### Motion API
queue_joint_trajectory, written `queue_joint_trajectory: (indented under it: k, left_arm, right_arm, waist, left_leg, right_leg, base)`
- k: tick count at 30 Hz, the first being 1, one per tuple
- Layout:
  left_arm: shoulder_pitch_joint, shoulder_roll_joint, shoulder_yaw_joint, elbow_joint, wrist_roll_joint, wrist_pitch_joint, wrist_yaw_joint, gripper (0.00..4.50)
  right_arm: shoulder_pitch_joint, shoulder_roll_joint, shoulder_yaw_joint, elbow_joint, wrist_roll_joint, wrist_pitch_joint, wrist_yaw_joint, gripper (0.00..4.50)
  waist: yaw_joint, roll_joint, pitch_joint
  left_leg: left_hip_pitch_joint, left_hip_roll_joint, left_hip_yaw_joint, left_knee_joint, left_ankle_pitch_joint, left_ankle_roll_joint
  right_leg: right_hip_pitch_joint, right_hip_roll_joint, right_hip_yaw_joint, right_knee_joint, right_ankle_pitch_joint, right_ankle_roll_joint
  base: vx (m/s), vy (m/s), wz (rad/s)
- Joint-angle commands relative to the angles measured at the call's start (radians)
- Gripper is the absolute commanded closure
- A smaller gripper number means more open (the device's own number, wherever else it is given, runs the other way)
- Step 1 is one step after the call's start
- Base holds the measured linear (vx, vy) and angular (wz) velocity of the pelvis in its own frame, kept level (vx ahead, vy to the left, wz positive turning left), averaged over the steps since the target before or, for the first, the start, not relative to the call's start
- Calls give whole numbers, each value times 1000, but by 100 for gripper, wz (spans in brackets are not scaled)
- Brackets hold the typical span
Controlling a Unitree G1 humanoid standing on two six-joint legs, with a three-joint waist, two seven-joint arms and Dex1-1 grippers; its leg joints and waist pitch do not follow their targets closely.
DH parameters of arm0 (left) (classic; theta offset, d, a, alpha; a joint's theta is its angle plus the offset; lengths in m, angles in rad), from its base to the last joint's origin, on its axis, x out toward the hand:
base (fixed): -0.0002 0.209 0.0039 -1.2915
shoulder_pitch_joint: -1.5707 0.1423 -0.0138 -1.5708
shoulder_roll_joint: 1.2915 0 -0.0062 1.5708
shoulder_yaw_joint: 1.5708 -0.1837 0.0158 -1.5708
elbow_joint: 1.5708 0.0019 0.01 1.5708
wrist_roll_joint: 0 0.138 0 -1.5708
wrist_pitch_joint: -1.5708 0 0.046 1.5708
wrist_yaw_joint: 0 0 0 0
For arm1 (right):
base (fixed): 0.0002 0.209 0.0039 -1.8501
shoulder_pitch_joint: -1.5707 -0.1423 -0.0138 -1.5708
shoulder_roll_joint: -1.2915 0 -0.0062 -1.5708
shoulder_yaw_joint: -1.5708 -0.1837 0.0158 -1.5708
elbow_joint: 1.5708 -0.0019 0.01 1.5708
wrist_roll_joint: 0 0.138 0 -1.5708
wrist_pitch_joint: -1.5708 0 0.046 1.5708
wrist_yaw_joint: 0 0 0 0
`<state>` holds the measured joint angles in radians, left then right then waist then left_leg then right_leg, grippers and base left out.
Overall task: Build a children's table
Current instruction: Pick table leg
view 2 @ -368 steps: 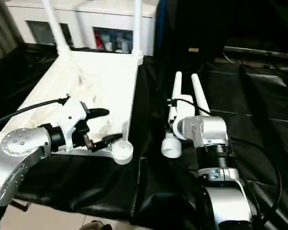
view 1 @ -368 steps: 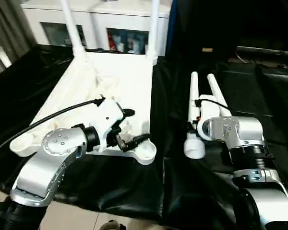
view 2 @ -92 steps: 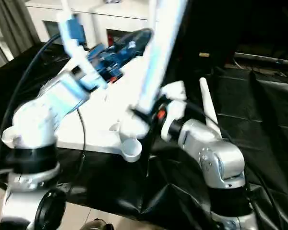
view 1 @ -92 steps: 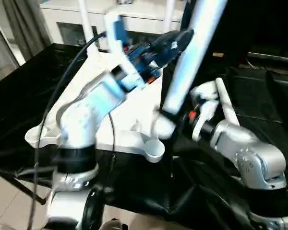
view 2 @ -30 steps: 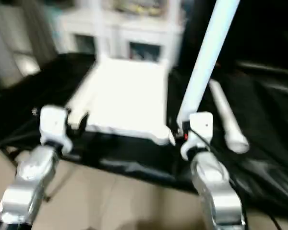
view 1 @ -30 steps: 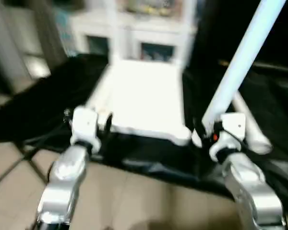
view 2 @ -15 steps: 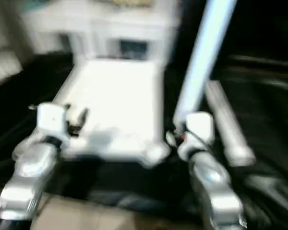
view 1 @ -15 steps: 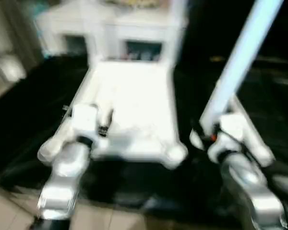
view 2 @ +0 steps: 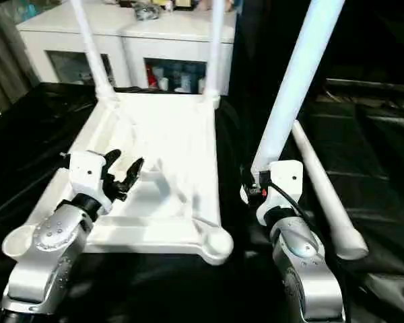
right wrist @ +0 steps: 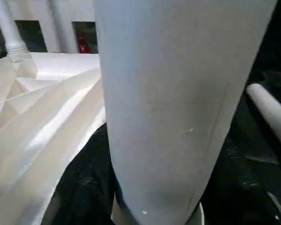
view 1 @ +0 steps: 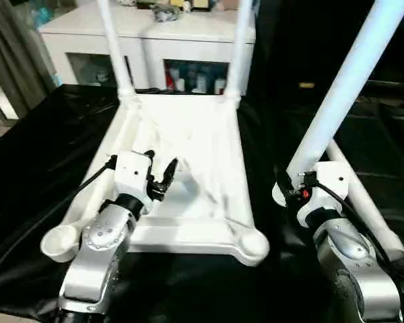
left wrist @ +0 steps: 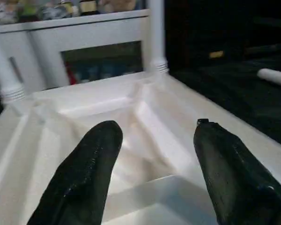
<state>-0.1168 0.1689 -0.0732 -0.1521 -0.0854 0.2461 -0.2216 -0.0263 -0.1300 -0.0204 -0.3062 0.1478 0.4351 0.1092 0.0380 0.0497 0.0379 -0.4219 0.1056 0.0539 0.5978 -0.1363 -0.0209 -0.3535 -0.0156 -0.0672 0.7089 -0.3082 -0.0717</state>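
the children's table top (view 1: 188, 155) is laid upside down on the black-draped worktop (view 1: 34, 148), ribbed underside up, with two legs (view 1: 113, 47) standing upright in its far corner sockets. no readable writing is seen. the left gripper (view 1: 160, 176) hangs over the ribs, fingers (left wrist: 91, 173) spread and empty. a third leg (view 1: 343, 87) is pinched by the right gripper (view 2: 256, 183) near its lower end, just beside the top's near right corner. a fourth leg (view 2: 323, 195) lies on the worktop.
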Motion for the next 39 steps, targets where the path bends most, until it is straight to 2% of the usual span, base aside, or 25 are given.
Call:
queue_joint_trajectory:
  k: [1, 2, 3, 4, 5, 6, 7, 8, 9, 10, 11, 12, 13, 14, 15, 16, 17, 19, 21, 23, 24, 26, 29, 34, 39]
  left_arm:
    - [4, -5, -1, -19, -10, 12, -2, 155]
    - [5, -14, 11, -19, -34, 22, -6, 155]
    - [5, -18, 21, -18, -47, 36, -5, 155]
    - [4, -16, 22, -17, -44, 37, -5, 155]
    - [2, -10, 22, -14, -34, 36, -4, 155]
    - [0, 0, 16, -14, -20, 34, -8, 155]
    - [-1, 12, 7, -15, -6, 30, -16, 155]
    - [-1, 14, 6, -15, -6, 30, -17, 155]
    - [-4, 29, -3, -17, 2, 29, -33, 155]
    - [-5, 35, -7, -18, 5, 28, -41, 155]
    - [-7, 43, -12, -17, 7, 32, -50, 155]
    - [-12, 60, -21, -15, 13, 39, -68, 155]
    - [-19, 73, -25, -12, 14, 47, -82, 155]
    - [-22, 78, -25, -10, 15, 50, -87, 155]
    - [-30, 85, -20, -6, 11, 54, -93, 155]
    - [-40, 89, -8, -3, -2, 56, -99, 155]
    - [-40, 89, -8, -3, -2, 56, -99, 155]
    - [-56, 102, 13, 7, -21, 39, -115, 155]
    - [-59, 111, 16, 12, -38, 33, -142, 155]
    - [-68, 139, 3, 24, -49, 24, -200, 155]
    - [-88, 190, -35, 40, -83, 30, -335, 138]
    - [-120, 255, -96, 64, -128, 6, -543, 128]
    - [-160, 288, -139, 111, -112, -4, -628, 101]
    - [-248, 348, -234, 220, -76, 35, -793, 82]
    - [-290, 402, -307, 284, -26, -19, -916, 82]
  right_arm:
    - [6, -6, -8, -30, 3, 12, 2, 259]
    - [5, -7, -6, -30, 4, 13, 3, 259]
    - [4, -7, -3, -30, 5, 15, 4, 259]
    - [3, -9, 0, -30, 6, 17, 8, 259]
    - [2, -13, 4, -29, 8, 19, 16, 259]
    - [0, -16, 7, -28, 10, 21, 23, 259]
    - [-1, -19, 10, -27, 14, 25, 32, 259]
    - [-2, -19, 11, -27, 14, 25, 34, 259]
    - [-5, -27, 18, -25, 16, 29, 49, 259]
    - [-6, -30, 21, -25, 16, 31, 55, 259]
    - [-8, -34, 25, -23, 15, 31, 61, 259]
    - [-11, -42, 31, -21, 14, 31, 72, 259]
    - [-15, -47, 34, -19, 15, 30, 81, 259]
    - [-17, -49, 34, -18, 15, 29, 83, 259]
    - [-21, -52, 32, -16, 17, 31, 85, 259]
    - [-25, -56, 28, -13, 20, 32, 89, 259]
    - [-25, -56, 28, -13, 20, 32, 89, 259]
    - [-30, -62, 24, -9, 22, 35, 100, 259]
    - [-31, -67, 26, -7, 25, 35, 111, 259]
    - [-36, -74, 31, -3, 29, 34, 127, 259]
    - [-44, -92, 42, 3, 33, 31, 158, 259]
    - [-60, -118, 50, 19, 36, 25, 192, 259]
    - [-74, -130, 39, 34, 41, 25, 210, 259]
    - [-85, -161, 22, 32, 58, 39, 251, 259]
    - [-75, -178, 14, 22, 68, 43, 273, 259]
  waist:
    - [-14, -14, -40]
    - [-16, -23, -38]
    - [16, -81, -32]
    - [23, -65, -25]
    - [28, -82, -5]
    - [38, -79, -16]
    - [47, -80, -31]
    - [46, -87, -24]
    - [53, -49, -34]
    - [42, -33, -35]
    - [42, -33, -35]
    - [28, -11, -43]
    - [40, -26, -27]
    - [43, -45, -17]
    - [66, -61, -16]
    - [86, -55, -13]
    - [89, -53, -10]
    - [75, -39, -15]
    - [67, -33, -16]
    - [65, -39, -13]
    - [65, -46, -16]
    - [67, -43, -19]
    - [66, -44, -27]
    - [69, -47, -33]
    - [68, -45, -33]
  left_leg:
    - [42, 175, -114, -175, -566, 138]
    - [39, 152, -101, -161, -596, 108]
    - [23, -18, 76, 199, -333, 87]
    - [-17, -11, 74, 217, -247, 90]
    - [-47, -27, 79, 223, -162, 46]
    - [-46, -25, 72, 186, -168, 43]
    - [-19, -10, 52, 105, -165, 69]
    - [-2, -3, 46, 76, -165, 88]
    - [43, 45, 26, 15, -179, 123]
    - [67, 133, -20, -37, -199, 166]
    - [67, 133, -20, -37, -199, 166]
    - [92, 293, -90, -96, -294, 222]
    - [96, 217, -31, -79, -370, 161]
    - [91, 142, 14, -56, -409, 90]
    - [82, 73, 49, 3, -269, 28]
    - [69, 76, 53, -6, -167, 32]
    - [75, 80, 57, -16, -168, 30]
    - [80, 109, 45, -59, -280, 2]
    - [89, 127, 38, -72, -374, -7]
    - [83, 128, 36, -77, -390, -4]
    - [80, 127, 40, -79, -368, 0]
    - [78, 130, 43, -83, -327, -1]
    - [79, 133, 53, -78, -274, 3]
    - [71, 128, 61, -69, -174, 30]
    - [72, 131, 64, -68, -166, 37]
  right_leg:
    - [-7, -69, 47, -34, -118, -207]
    - [-8, -79, 58, -70, -150, -227]
    - [-4, -173, 84, -267, -494, -296]
    - [26, -182, 112, -249, -557, -225]
    - [29, -161, 92, -242, -638, 74]
    - [49, -163, 110, -228, -592, 173]
    - [62, -157, 116, -217, -426, 296]
    - [58, -145, 100, -225, -371, 330]
    - [53, -138, 76, -239, -285, 310]
    - [35, -111, 42, -219, -233, 286]
    - [35, -111, 42, -219, -233, 286]
    - [10, -174, 79, -74, -14, 127]
    - [-23, -185, 110, -99, 47, 57]
    - [-28, -188, 123, -155, -41, 47]
    - [8, -208, 131, -208, -344, 53]
    - [11, -187, 124, -221, -529, 89]
    - [-1, -169, 113, -225, -575, 98]
    - [-5, -126, 74, -203, -462, 59]
    - [-6, -132, 71, -195, -366, 8]
    - [2, -144, 73, -195, -342, -13]
    - [9, -152, 77, -193, -317, -26]
    - [9, -152, 80, -182, -240, -43]
    - [10, -154, 81, -169, -119, -84]
    - [22, -156, 81, -162, -26, -93]
    - [22, -156, 80, -164, -31, -102]
  base:
    - [-85, -162, 3]
    - [-83, -201, 4]
    - [-83, -201, 4]
    - [-77, -200, -7]
    - [-66, -191, -24]
    - [-66, -191, -24]
    - [-71, -155, -17]
    - [-75, -107, 3]
    - [-75, -107, 3]
    - [-66, -82, 6]
    - [-52, -76, 4]
    - [-52, -76, 4]
    - [-32, -78, 21]
    - [-29, -56, 25]
    - [-29, -56, 25]
    - [0, 0, 0]
    - [-50, -23, 6]
    - [-25, -11, 3]
    - [0, 0, 0]
    - [0, 27, -1]
    - [1, 54, -1]
    - [0, 0, 0]
    - [0, 0, 0]
    - [0, 0, 0]
    - [0, 0, 0]
